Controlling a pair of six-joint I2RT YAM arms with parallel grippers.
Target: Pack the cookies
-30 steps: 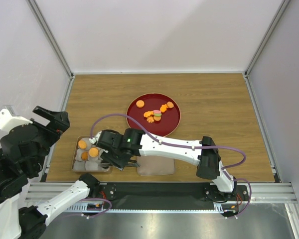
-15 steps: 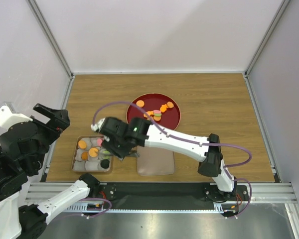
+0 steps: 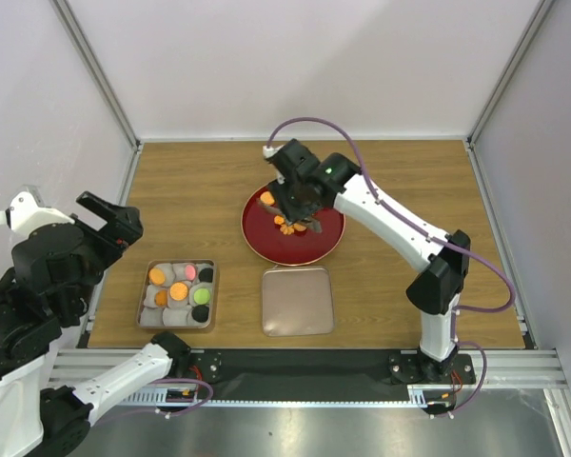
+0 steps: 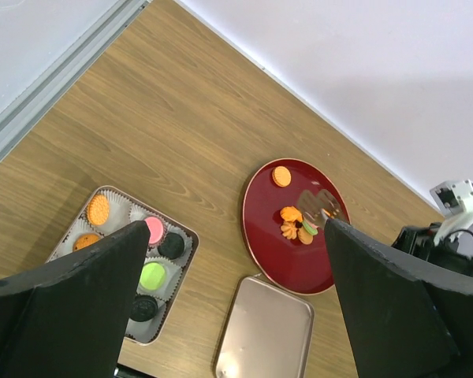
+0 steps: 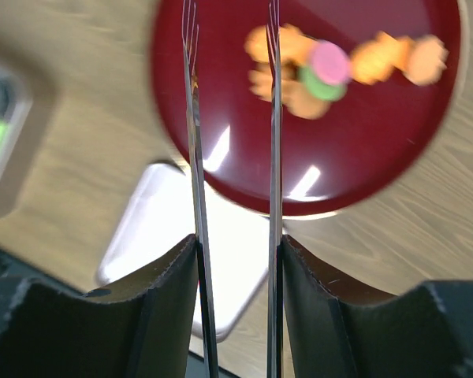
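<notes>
Right fingers [image 5: 273,118] hovering part-open, empty; cookies [image 5: 315,75] lying at their tips, spreading rightward; left fingers [image 4: 63,299] gaping wide, far off.

I can't read any lettering from where I stand. The red plate [image 3: 265,244] and the metal lid [image 3: 297,301] both look plain.

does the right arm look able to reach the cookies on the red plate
Probably yes: the right gripper hangs over the red plate, jaws apart and empty, nothing covering the cookies.
</notes>
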